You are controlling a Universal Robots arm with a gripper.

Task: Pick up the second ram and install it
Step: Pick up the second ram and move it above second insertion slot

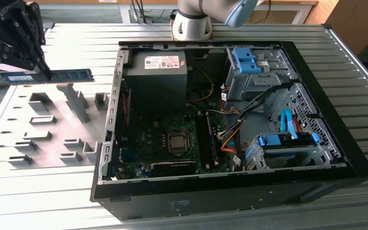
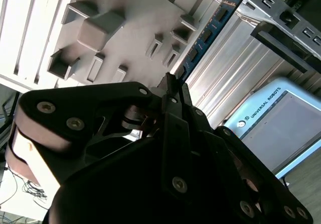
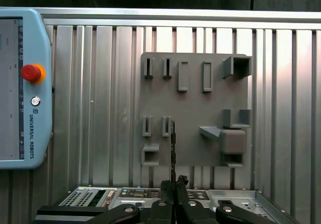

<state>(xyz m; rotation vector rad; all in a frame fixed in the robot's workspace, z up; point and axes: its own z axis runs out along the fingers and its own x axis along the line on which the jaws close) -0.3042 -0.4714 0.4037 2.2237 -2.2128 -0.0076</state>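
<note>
1. Black gripper [image 2: 173, 86] linkage sits closest in the second wrist view. Its fingers are pinched on the second ram [image 2: 208, 30] near mid-length, probably to keep the stick balanced.
2. In the exterior view the ram hangs level on its long edge, in the air above the grey fixture plate [image 1: 56, 129] and clear of its blocks. That pose likely suits pressing it edge-first into a slot.
3. Toward the exterior view's right lies the open computer case [image 1: 337, 132]. Its black motherboard slots [image 1: 206, 139] are well apart from the ram, so nothing is installed yet.
4. Everything rests on a slatted metal table [image 1: 75, 38].

Raised end effector [image 1: 43, 72] grips the second ram [image 1: 69, 75].
</note>
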